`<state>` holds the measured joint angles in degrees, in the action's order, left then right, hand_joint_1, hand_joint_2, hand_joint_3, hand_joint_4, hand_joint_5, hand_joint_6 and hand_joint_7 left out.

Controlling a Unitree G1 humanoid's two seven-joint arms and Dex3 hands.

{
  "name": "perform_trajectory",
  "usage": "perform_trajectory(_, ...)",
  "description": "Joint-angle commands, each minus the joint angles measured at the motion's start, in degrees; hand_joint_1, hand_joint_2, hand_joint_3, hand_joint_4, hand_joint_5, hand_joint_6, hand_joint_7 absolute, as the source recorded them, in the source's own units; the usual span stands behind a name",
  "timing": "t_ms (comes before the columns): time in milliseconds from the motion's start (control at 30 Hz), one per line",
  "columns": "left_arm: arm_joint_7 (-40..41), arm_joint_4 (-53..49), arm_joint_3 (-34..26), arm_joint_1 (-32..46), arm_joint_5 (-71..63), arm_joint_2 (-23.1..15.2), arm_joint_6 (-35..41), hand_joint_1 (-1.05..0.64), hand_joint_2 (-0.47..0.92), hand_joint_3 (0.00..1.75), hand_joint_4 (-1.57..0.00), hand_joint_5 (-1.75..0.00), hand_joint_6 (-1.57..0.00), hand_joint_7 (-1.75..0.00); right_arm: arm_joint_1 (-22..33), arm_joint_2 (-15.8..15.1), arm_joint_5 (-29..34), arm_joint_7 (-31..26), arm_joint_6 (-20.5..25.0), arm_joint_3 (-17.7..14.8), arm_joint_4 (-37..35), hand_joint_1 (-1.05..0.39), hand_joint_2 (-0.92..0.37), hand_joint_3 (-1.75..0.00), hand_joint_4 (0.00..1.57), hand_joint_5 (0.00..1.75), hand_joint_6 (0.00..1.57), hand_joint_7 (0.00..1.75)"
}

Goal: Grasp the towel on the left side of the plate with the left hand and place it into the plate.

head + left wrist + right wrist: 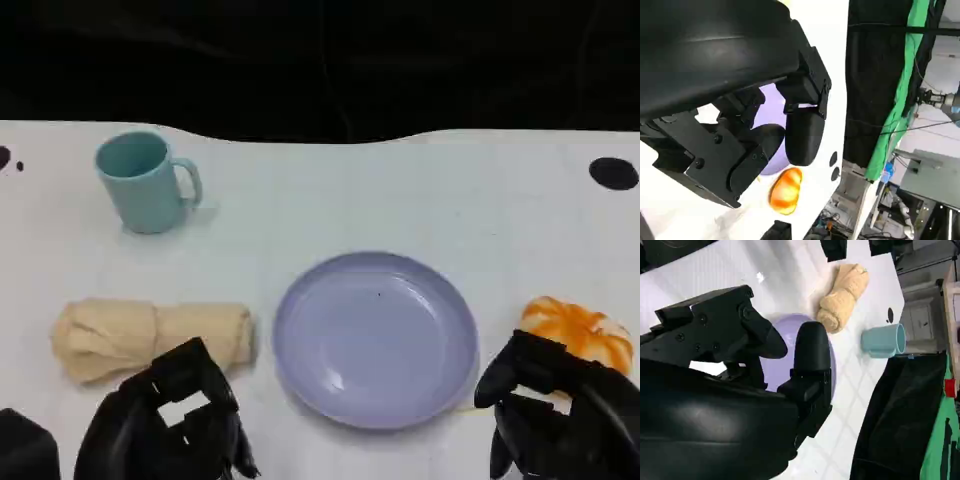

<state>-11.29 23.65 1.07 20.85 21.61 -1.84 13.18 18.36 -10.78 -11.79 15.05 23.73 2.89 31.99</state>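
My left robot hand point(165, 425) sits at the near edge of the white bench point(330, 200), just in front of the towel point(150, 337), not touching it as far as the head view shows. Fingers are shut and hold nothing; the left wrist view shows the same, black fingers point(802, 135) shut with bench and plate behind them. Towel is a beige roll lying on its side, left of the plate point(376, 335), close to its rim but apart from it. It's on the bench, not in the plate. Plate is lavender, round, roughly centre of the bench, nothing in it. My right robot hand point(555, 410) is at the near right, beside the plate's right edge, fingers slightly apart, holding nothing; the right wrist view agrees, fingers point(812, 352) slightly apart over the plate with the towel and mug beyond. An orange and white object point(578, 333) lies on the bench just behind the right robot hand, right of the plate; I can't tell what it is, and the hand covers its near edge in the head view. Teal mug point(143, 182) stands upright at far left, handle pointing right, well behind the towel. Black round mark point(613, 173) on the bench at far right edge. Dark backdrop behind the bench's far edge.
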Motion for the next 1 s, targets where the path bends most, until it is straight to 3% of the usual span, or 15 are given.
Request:
perform_trajectory(33, -0.3, 0.1, -0.4, 0.0, -0.2, -0.3, -0.6, -0.11, 0.39, 1.43, -0.91, -1.75, -0.78, -1.64, -0.4, -1.0, 0.3, 0.0, -0.1, -0.3, 0.0, -0.05, -0.71, -1.08, 0.68, 1.75, 0.48, 1.64)
perform_trajectory(733, -0.2, -0.1, -0.8, -0.2, -0.2, -0.1, -0.3, -0.1, 0.39, 1.43, -0.9, -1.75, -0.78, -1.63, -0.5, -0.8, 0.4, 0.2, -0.7, -0.4, -0.8, -0.05, -0.7, -1.1, 0.7, 1.75, 0.48, 1.65)
perform_trajectory(833, -0.8, -0.8, -0.9, -0.2, -1.2, -0.1, -2.9, -0.09, 0.4, 1.43, -0.89, -1.75, -0.78, -1.63, -0.4, -0.8, 0.6, 0.2, -0.8, -0.3, -0.7, -0.05, -0.7, -1.1, 0.69, 1.75, 0.48, 1.65)
perform_trajectory(1000, 0.9, -2.7, -0.2, 0.0, -9.2, -0.5, -12.8, -0.13, 0.53, 1.14, -0.72, -1.62, -0.69, -1.27, -0.1, -0.6, 0.9, 0.0, -0.9, 0.2, -0.5, -0.05, -0.7, -1.09, 0.69, 1.75, 0.48, 1.64)
